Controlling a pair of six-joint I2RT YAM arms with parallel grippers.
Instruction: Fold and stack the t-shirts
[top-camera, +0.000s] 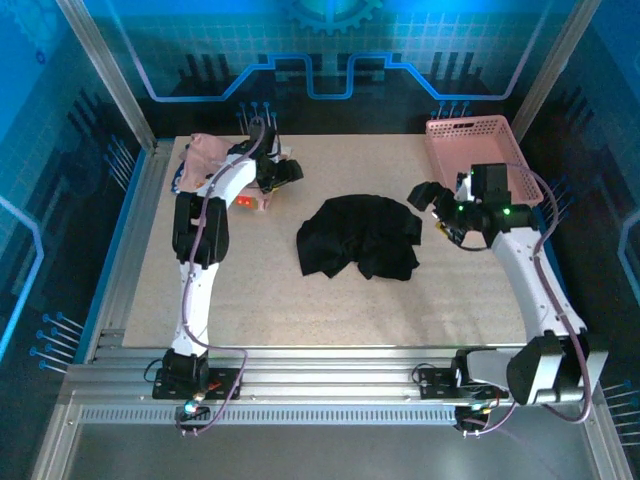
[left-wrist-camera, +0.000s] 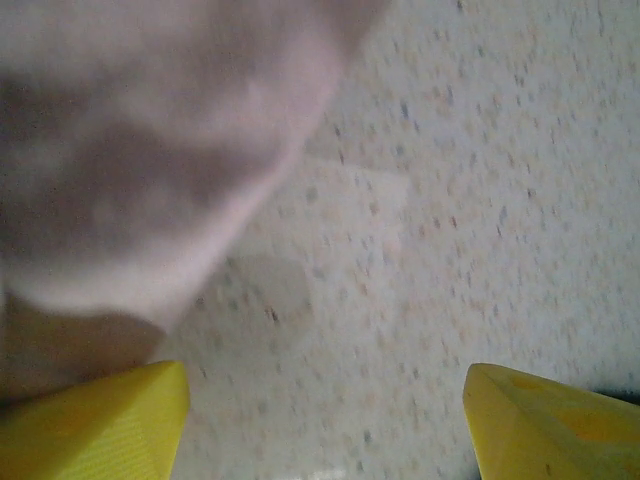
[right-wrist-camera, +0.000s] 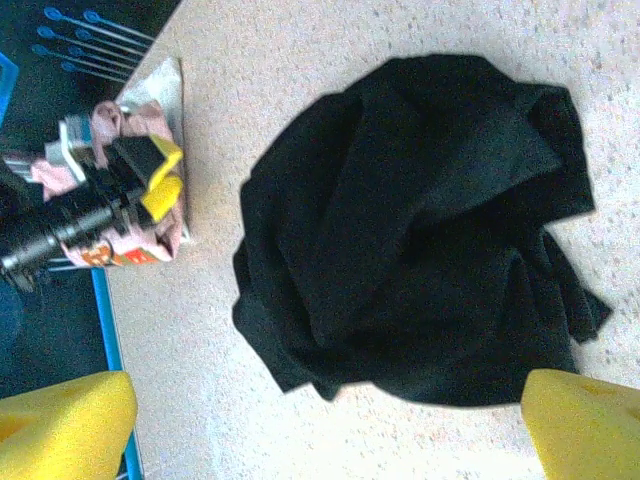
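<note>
The black t-shirt (top-camera: 360, 237) lies crumpled in the middle of the table; the right wrist view has it as a dark heap (right-wrist-camera: 420, 230). The pale pink t-shirt (top-camera: 205, 155) is bunched at the back left corner, partly under the left arm, and blurs into the left wrist view's upper left (left-wrist-camera: 150, 150). My left gripper (top-camera: 283, 172) hovers just right of it, open, with bare table between its yellow fingertips (left-wrist-camera: 325, 420). My right gripper (top-camera: 432, 212) is open just right of the black shirt, holding nothing (right-wrist-camera: 325, 420).
A pink plastic mesh basket (top-camera: 470, 126) stands at the back right corner, behind the right arm. The right wrist view catches the left gripper (right-wrist-camera: 165, 175) over the pink shirt (right-wrist-camera: 140, 245) by the table's metal edge (right-wrist-camera: 165, 85).
</note>
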